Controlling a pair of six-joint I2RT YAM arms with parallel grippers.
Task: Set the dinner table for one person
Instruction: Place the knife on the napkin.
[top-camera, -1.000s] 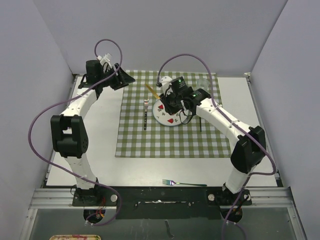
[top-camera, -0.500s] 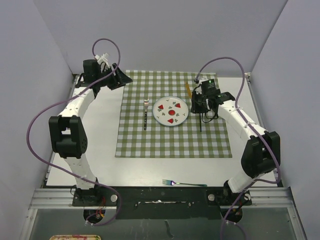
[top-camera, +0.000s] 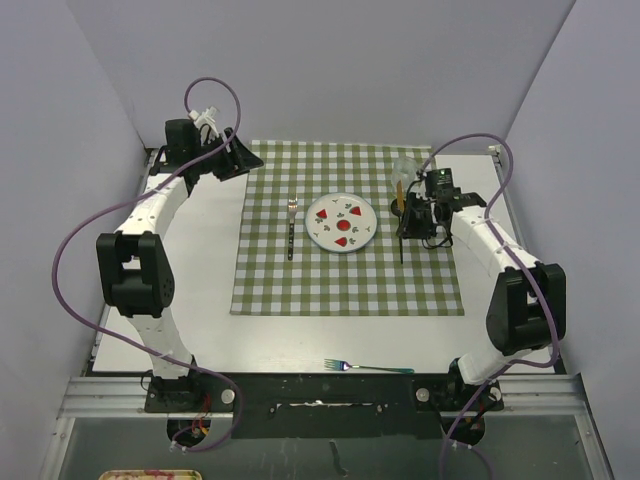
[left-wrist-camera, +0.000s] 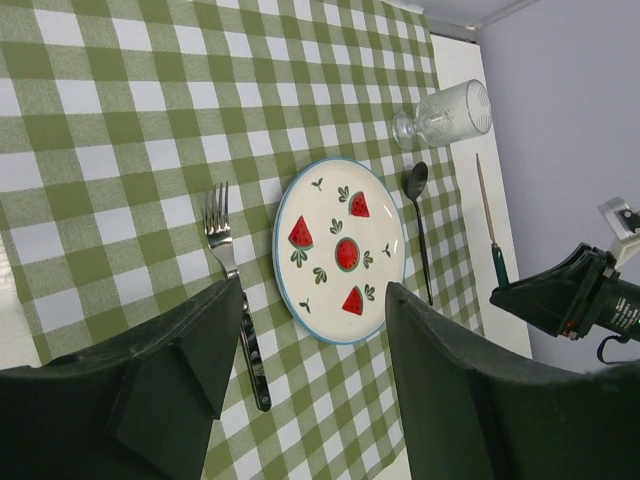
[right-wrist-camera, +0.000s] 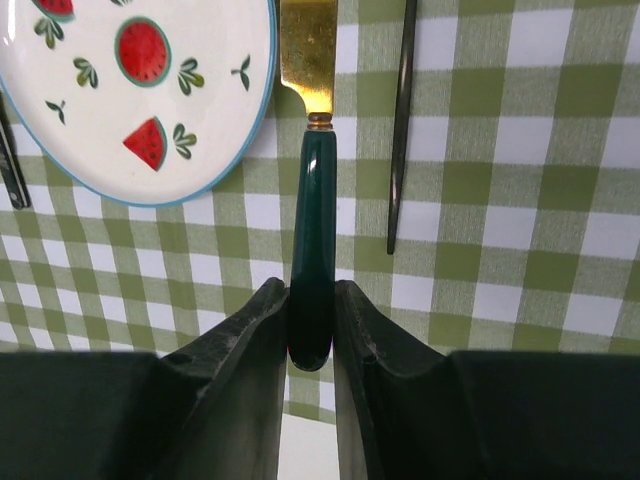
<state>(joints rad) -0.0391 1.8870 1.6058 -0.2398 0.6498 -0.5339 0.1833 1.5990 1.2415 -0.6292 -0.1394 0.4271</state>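
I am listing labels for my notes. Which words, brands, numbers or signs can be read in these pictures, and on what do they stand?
No text can be read anywhere.
The plate carries only watermelon and leaf pictures, no letters.
The knife, fork, spoon, glass and checked cloth show no writing.

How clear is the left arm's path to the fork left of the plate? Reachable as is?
Probably yes. The left gripper hangs over the far-left corner of the cloth, jaws open and empty; the fork lies bare beside the plate, nothing between. The right gripper holds a knife beyond the plate.
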